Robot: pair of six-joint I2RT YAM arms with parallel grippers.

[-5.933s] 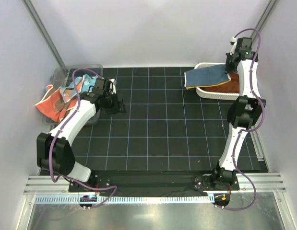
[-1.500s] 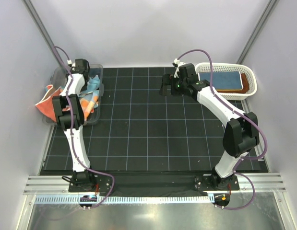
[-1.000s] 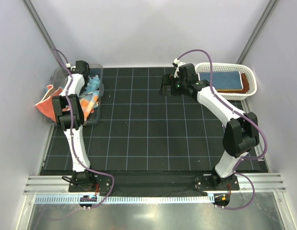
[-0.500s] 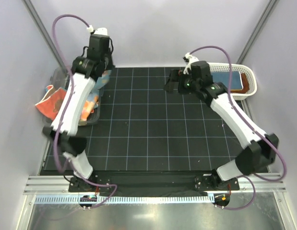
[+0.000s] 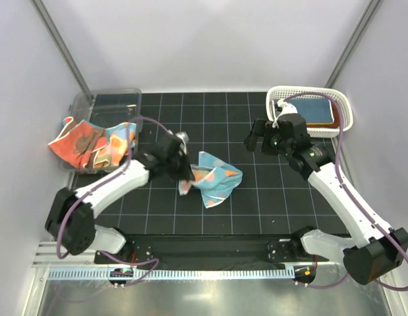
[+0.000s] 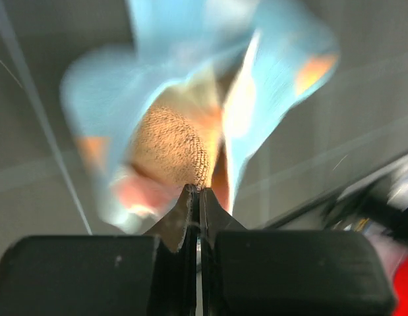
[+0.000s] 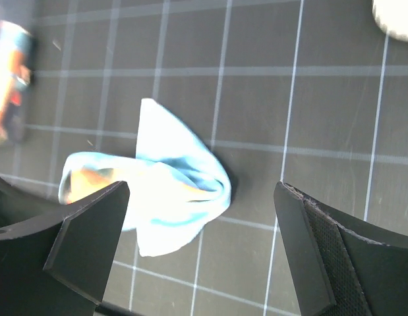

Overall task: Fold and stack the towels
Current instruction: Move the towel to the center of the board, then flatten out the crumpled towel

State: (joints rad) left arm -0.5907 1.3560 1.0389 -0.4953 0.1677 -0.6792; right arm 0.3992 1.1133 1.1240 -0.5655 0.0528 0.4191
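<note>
Room first: bare black gridded mat [image 5: 256,197] runs open on the near side of both grippers, and there is a free strip of it between them. The pale walls stand well off on each outer side.

Containers: a white plastic lattice basket [image 5: 342,105] sits just behind and outboard of the right gripper [image 5: 255,139]. In it are a folded blue towel [image 5: 309,107] and a rust-brown towel [image 5: 327,120], the blue on top. A clear plastic bin [image 5: 108,92] stands behind and outboard of the left gripper [image 5: 185,175]. A coral-red towel with a brown bear [image 5: 75,141] hangs over the bin's outer wall. An orange and light-blue dotted towel [image 5: 118,138] is bunched at its near end.

Left gripper: jaws pinched tight on a corner of a light-blue towel with orange polka dots [image 5: 215,181]. My left wrist view shows the fingertips [image 6: 190,197] meeting on the cloth, which is blurred beyond them. The rest of that towel lies crumpled on the mat just inboard of the gripper, toward the right arm.

Right gripper: jaws spread wide, holding nothing and touching nothing, above the mat. From its wrist camera the crumpled towel shows on the grid between the two fingers [image 7: 85,230], apart from both. It lies inboard of that gripper and on its near side.
</note>
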